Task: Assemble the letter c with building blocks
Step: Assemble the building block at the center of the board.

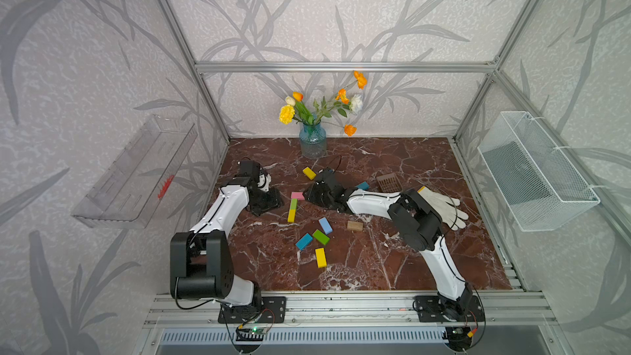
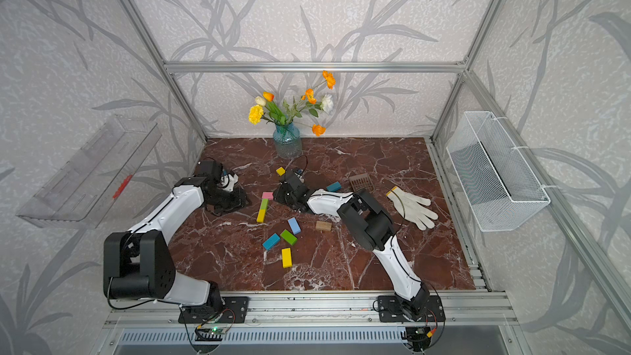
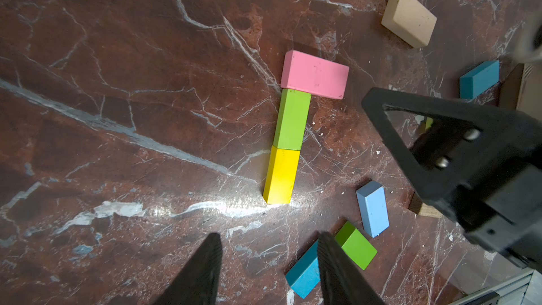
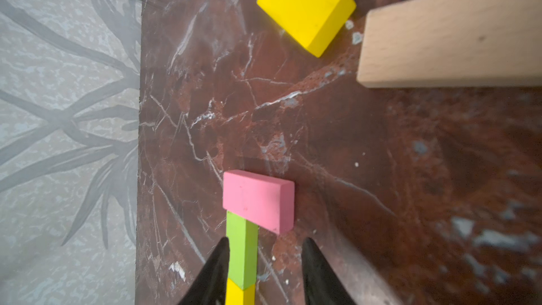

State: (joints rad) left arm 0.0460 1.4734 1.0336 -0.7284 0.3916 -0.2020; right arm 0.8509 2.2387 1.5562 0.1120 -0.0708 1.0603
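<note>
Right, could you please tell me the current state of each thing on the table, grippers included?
left gripper: open, empty.
right gripper: open, empty.
line's yellow block: flat, at one end.
line's green block: flat, butted against it.
pink block: flat, crosswise, touching the green block's other end.
loose blocks: flat, scattered, unjoined.
vase: upright, holding flowers.
glove: lying flat.

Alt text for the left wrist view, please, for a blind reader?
A pink block, lime green block and yellow block form an L on the marble table, loose blocks scattered beside it. The left gripper hangs open.
</note>
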